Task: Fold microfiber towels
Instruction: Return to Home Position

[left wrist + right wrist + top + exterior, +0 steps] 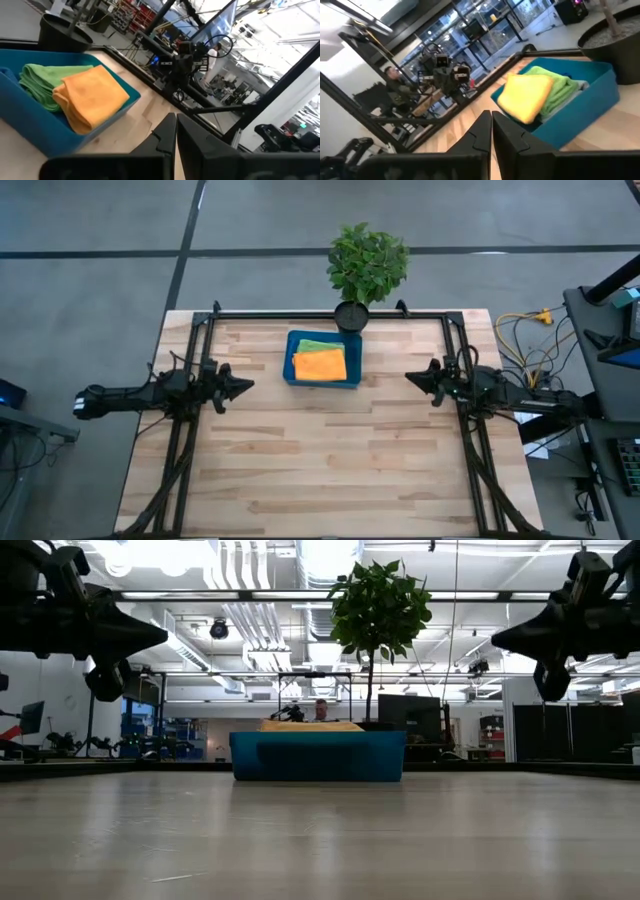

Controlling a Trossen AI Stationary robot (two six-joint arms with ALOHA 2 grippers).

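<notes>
Rigid blue rectangular tray (290,370) sits far-centre on the pale wooden plank table (320,470), just in front of a leafy green potted plant (367,262). Inside it: folded orange microfiber towel (320,365) on top, folded lime-green microfiber towel (316,345) beneath, its far edge showing. Other cloths underneath: cannot tell. Left gripper (248,385) hovers at the table's left side, well apart from the tray, fingers pressed together, holding nothing. Right gripper (410,378) mirrors it on the right, fingers likewise closed and empty. Both point inward.
</notes>
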